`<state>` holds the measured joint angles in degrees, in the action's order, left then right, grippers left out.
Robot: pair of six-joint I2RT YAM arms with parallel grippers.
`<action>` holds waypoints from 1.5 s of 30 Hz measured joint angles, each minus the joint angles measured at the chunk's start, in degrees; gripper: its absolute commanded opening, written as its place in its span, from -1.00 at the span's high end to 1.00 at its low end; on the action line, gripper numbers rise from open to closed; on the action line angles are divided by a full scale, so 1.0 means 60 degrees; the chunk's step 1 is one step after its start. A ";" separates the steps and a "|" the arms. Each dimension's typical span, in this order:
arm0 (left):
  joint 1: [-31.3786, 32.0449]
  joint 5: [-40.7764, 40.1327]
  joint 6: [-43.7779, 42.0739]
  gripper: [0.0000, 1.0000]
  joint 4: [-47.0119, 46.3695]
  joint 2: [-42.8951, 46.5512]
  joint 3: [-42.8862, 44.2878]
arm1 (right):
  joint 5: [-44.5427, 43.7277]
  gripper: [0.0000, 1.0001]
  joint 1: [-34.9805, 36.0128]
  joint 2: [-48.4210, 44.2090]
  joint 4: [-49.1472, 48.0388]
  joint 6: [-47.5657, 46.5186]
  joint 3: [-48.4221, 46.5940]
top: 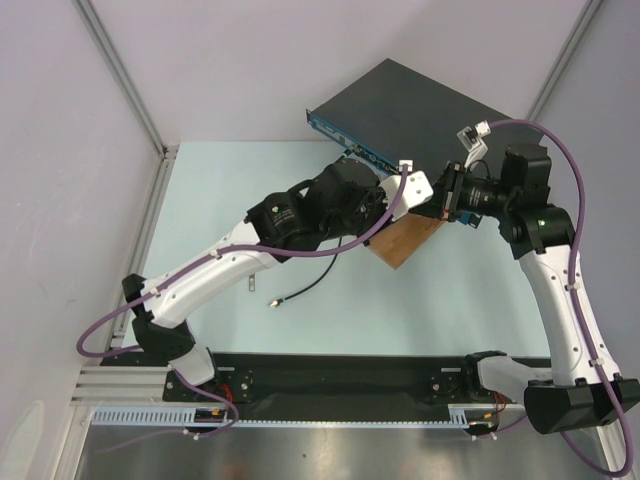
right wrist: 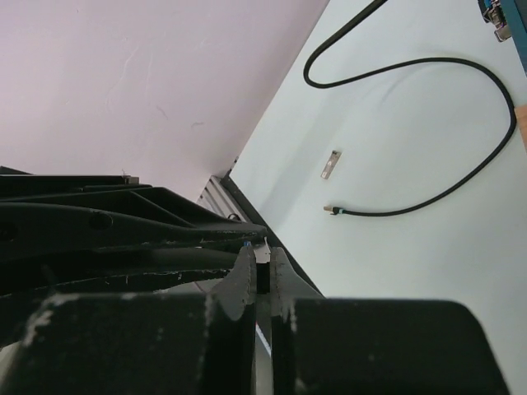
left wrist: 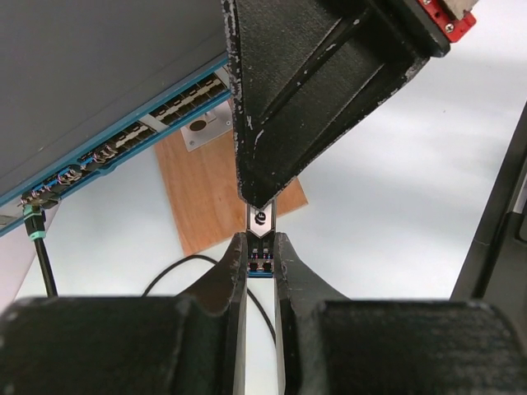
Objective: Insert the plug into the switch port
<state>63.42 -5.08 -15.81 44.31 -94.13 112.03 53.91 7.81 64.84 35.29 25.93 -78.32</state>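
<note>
The left hand (left wrist: 261,247) and right hand (right wrist: 262,259) are both being clenched on the plug (left wrist: 260,222); uneven release could leave it tilted for the switch (top: 410,100).

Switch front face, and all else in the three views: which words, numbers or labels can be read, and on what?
None can be read.
Any marks beside the ports on the blue face of the switch are too small and blurred.
The small part held by the left gripper shows no legible letters.
</note>
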 measured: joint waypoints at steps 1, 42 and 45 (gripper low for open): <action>-0.0004 0.0000 0.0044 0.72 -0.0007 0.0000 0.0011 | 0.0007 1.00 0.0000 0.0000 -0.0011 0.0000 0.0000; -0.0495 0.1370 -0.0980 0.00 -0.4583 0.4401 -0.5723 | 0.2273 1.00 -0.0011 0.0532 -0.3122 0.3435 0.0474; -0.0277 0.1115 -0.1322 0.06 -0.4834 0.4065 -0.5719 | 0.2277 1.00 0.0069 0.0532 -0.3038 0.3534 0.0630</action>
<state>61.76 1.61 -23.75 15.31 -69.73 77.71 67.57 8.23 68.03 17.06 47.13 -74.54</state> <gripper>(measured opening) 0.486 0.039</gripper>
